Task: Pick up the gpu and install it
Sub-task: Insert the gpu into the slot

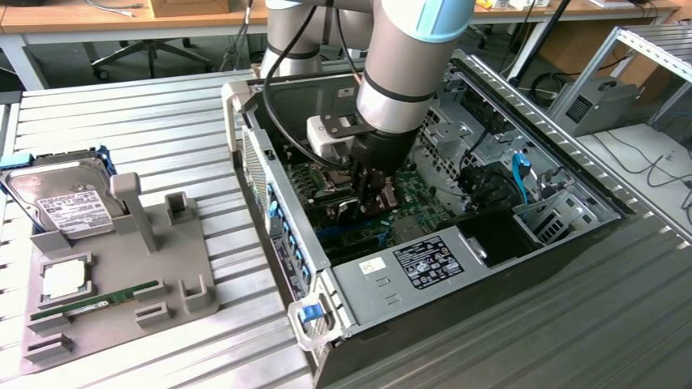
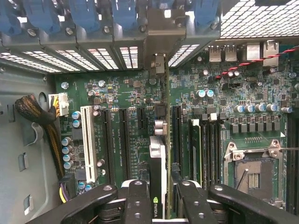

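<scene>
— How are the jaws set?

— The gpu, a slim dark expansion card with a silver edge and a small green logo, is pinched between the two black fingers of the gripper. It is clamped from both flat sides and seen edge-on.

— Why is it held that way?

— By this grip the card is kept upright, so that its lower edge is presumably turned down to the green motherboard and its length runs parallel to the long black slots. Its far end is pointed at the perforated rear openings under the blue plastic latches, where a bracket would be expected to sit.

— Where is the card, then?

— It is carried low over the board inside the open dark tower case, between the white slot and the square processor socket. Whether it is already seated in a connector cannot be told.

— And the arm?

— The silver, blue-capped arm is angled steeply down into the case from above, with the gripper sunk among the components. On the exterior view's left a grey moulded tray is seen, well apart, with a boxy silver hard drive on it.
</scene>
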`<state>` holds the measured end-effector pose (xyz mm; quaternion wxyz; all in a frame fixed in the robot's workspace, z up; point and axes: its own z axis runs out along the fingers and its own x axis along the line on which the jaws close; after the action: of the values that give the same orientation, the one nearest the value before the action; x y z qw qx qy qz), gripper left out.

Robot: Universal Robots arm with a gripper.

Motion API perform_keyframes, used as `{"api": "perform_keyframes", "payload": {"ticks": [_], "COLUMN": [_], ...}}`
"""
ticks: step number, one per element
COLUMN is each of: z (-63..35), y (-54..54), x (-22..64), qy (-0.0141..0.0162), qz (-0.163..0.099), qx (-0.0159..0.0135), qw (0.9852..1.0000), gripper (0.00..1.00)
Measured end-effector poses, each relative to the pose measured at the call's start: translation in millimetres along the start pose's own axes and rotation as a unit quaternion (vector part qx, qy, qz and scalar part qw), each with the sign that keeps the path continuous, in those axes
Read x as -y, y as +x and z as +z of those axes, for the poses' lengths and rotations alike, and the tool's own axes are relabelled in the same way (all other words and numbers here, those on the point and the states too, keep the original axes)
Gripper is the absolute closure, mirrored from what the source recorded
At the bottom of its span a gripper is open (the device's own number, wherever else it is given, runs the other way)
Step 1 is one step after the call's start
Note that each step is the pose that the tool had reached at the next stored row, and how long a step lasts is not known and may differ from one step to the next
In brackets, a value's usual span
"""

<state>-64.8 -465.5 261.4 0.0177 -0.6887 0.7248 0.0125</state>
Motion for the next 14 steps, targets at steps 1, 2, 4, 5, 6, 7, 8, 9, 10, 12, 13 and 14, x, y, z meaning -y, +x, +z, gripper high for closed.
{"api": "perform_keyframes", "payload": {"ticks": [1,2,4,5,6,7,8,9,10,12,13,14], "z": [0.0,0.0,0.2,0.3,0.4,0.6,0.7,0.9,1.0,1.2,1.2,1.2], "y": [0.0,0.0,0.3,0.4,0.5,0.5,0.4,0.4,0.5,0.5,0.4,0.4], "x": [0.0,0.0,0.0,0.0,0.0,0.0,0.0,0.0,0.0,0.0,0.0,0.0], "qy": [0.0,0.0,0.0001,0.0001,0.0001,0.0002,0.0002,0.0002,0.0003,0.0003,0.0003,0.0003], "qz": [0.0,0.0,0.002,0.003,0.003,0.005,0.005,0.005,0.006,0.006,0.006,0.006], "qx": [0.0,0.0,-0.0003,-0.0004,-0.0005,-0.0005,-0.0005,-0.0004,-0.0004,-0.0004,-0.0004,-0.0004], "qw": [1.0,1.0,1.0,1.0,1.0,1.0,1.0,1.0,1.0,1.0,1.0,1.0], "gripper": [0.73,0.73,0.73,0.73,0.73,0.73,0.73,0.73,0.73,0.73,0.73,0.73]}}
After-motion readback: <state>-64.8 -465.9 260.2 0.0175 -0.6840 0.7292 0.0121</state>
